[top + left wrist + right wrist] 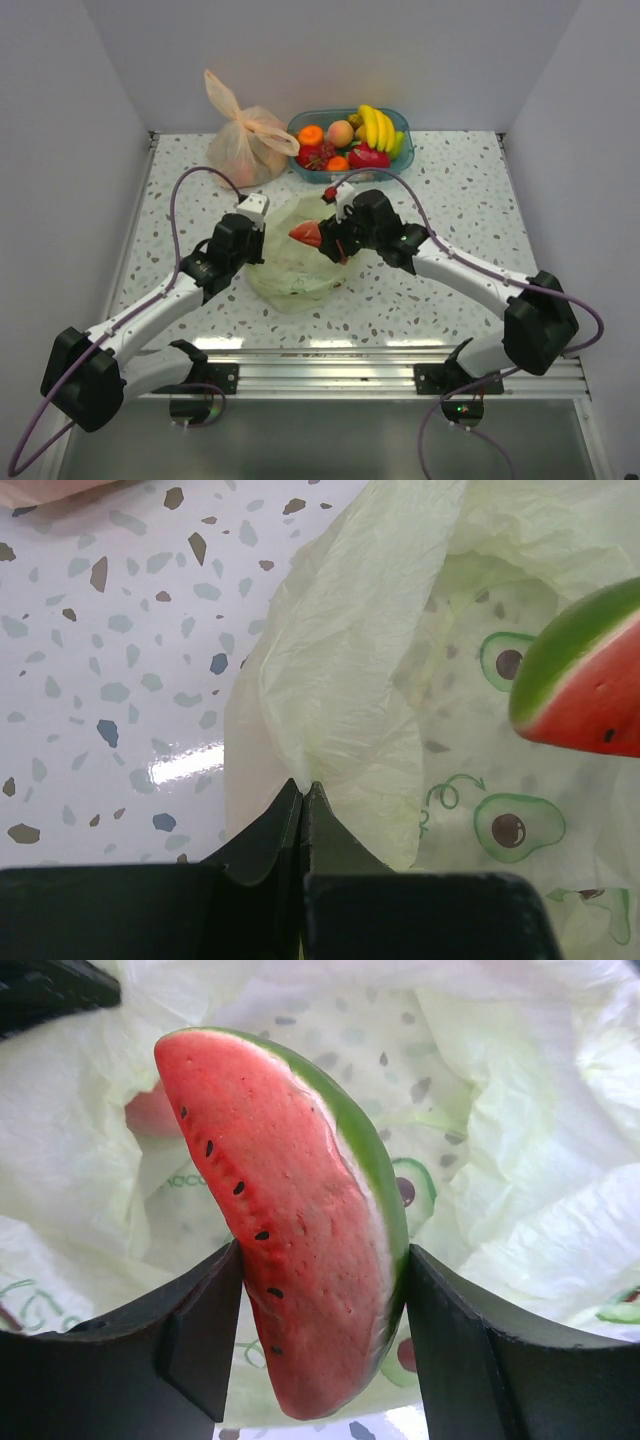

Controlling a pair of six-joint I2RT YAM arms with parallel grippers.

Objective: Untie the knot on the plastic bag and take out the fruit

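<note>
The pale green plastic bag (288, 272) lies open at the table's middle; no knot shows. My left gripper (263, 238) is shut on the bag's left edge (340, 670), its fingertips (302, 785) pinching the film. My right gripper (328, 240) is shut on a red watermelon slice (306, 234) with a green rind and holds it over the bag's mouth. In the right wrist view the slice (290, 1210) sits between the two fingers (205, 1330), with the bag (520, 1110) behind it. A pinkish fruit (150, 1115) shows inside the bag. The slice also shows in the left wrist view (590, 680).
A tied peach-orange bag (245, 140) stands at the back left. A blue basket (404, 122) at the back holds bananas, a peach, oranges and red fruits. A small red cable plug on my right gripper shows just in front of it. Walls close in the table's sides and back.
</note>
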